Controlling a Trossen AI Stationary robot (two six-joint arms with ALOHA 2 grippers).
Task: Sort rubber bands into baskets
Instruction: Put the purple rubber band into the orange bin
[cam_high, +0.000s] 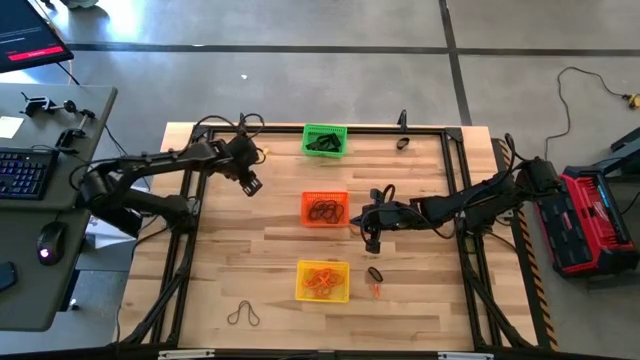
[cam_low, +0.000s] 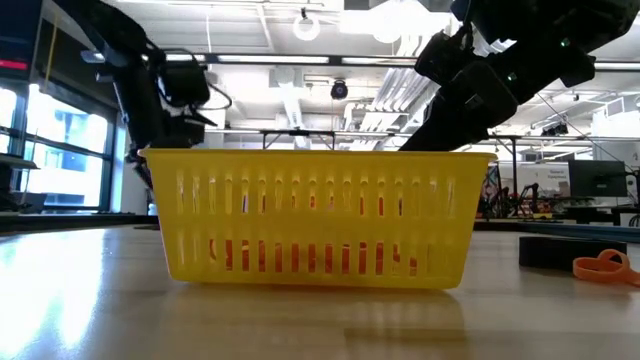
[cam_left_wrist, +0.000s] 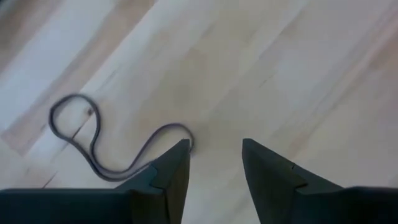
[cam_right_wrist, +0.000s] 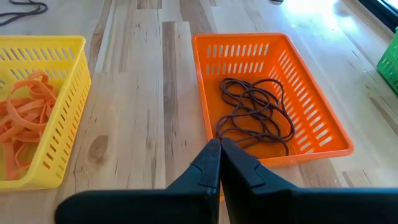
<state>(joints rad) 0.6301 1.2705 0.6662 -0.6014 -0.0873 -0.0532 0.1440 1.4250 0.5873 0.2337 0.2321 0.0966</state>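
Note:
Three baskets stand in a row down the table's middle. The green one (cam_high: 324, 139) holds black rubber bands, the orange one (cam_high: 325, 208) dark brown ones (cam_right_wrist: 255, 112), and the yellow one (cam_high: 323, 280) orange ones (cam_right_wrist: 25, 118). My left gripper (cam_left_wrist: 214, 149) is open above the bare table at the far left (cam_high: 252, 185). A thin dark band (cam_left_wrist: 93, 143) lies flat just beyond one fingertip, and nothing is between the fingers. My right gripper (cam_right_wrist: 219, 149) (cam_high: 360, 217) is shut and empty, just right of the orange basket.
Loose bands lie on the table: a thin dark one (cam_high: 243, 316) near the front left, a thick black one (cam_high: 375, 272) and an orange one (cam_high: 375, 290) right of the yellow basket, and a black one (cam_high: 402, 142) at the far edge. A black frame (cam_high: 455, 180) borders the table.

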